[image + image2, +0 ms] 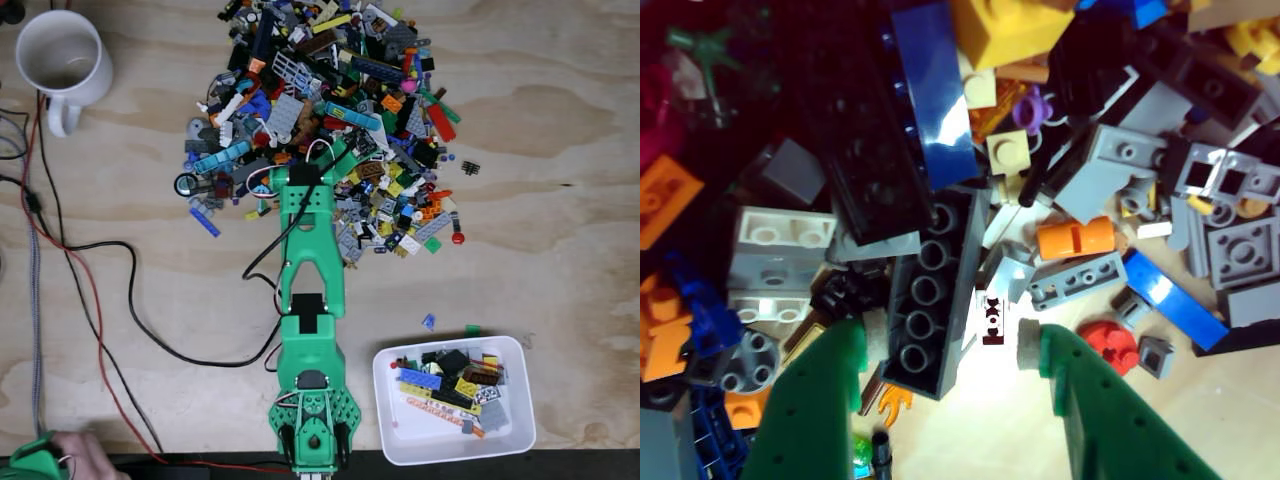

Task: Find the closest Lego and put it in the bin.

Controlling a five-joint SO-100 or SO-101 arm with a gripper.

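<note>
We saw the pincer (948, 350) spread apart in the wrist view, its two green fingers (810, 410) reaching up from the bottom edge with nothing clamped between them. Between the tips lay a dark grey plate (930, 300) with its round sockets upward, and just right of it a small dark red piece (992, 320) on a brightly lit patch of table. Beyond the right finger sat a red round piece (1110, 345), a blue tile (1170, 300) and an orange cylinder (1075, 238); farther up lay a long blue plate (940, 95) and a yellow brick (1015, 25). In the fixed view we found the green arm (310, 300) stretched from the bottom edge up to the lower rim of the Lego pile (330, 110), the pincer itself hidden under the wrist. The bin (392, 425) stood well apart from the pile, at the lower right beside the arm's base, already holding a heap of pieces. A white mug (62, 58) stood at the upper left, and cables (110, 300) trailed across the plywood table (560, 200). A hand (85, 455) showed at the bottom left corner.
</note>
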